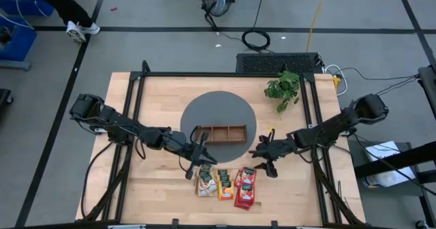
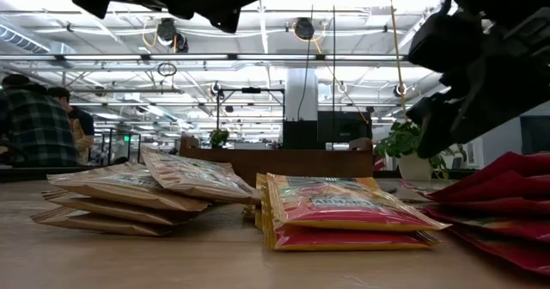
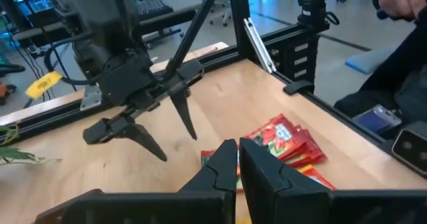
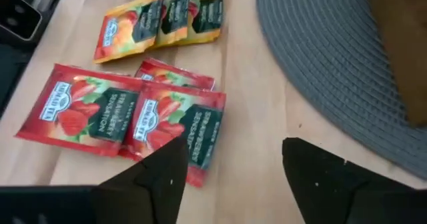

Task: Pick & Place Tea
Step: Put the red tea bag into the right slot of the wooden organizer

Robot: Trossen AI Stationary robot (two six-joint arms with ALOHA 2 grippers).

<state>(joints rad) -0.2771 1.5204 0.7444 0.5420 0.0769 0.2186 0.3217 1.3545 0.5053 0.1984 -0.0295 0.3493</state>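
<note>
While neither arm holds anything yet, three small heaps of tea sachets lie at the near edge of the wooden table (image 1: 136,93): the pale tan sachets (image 1: 204,182), the orange-yellow sachets (image 1: 225,183) just beside them, and the red sachets (image 1: 246,187) at the right end of the row. In the low view each heap is a loose, fanned stack, not a squared one.

These packets look light, thin and floppy, with a glossy skin that may slide. Pinching one by a free edge or overhanging corner seems wiser than pressing on the flat face, and a clumsy grab could drag neighbours along.

Just behind the heaps, the left gripper (image 1: 198,157) hovers over the tan stack with its fingers nearly together. The right gripper (image 1: 266,159) hangs beside the red stack, jaws apart, the red packets showing just past its fingers (image 4: 160,177) in the right wrist view.

Farther back, a brown wooden three-compartment tray (image 1: 219,133) rests on a round grey woven mat (image 1: 197,113), empty as far as can be seen. A small potted plant (image 1: 283,89) stands beyond.
</note>
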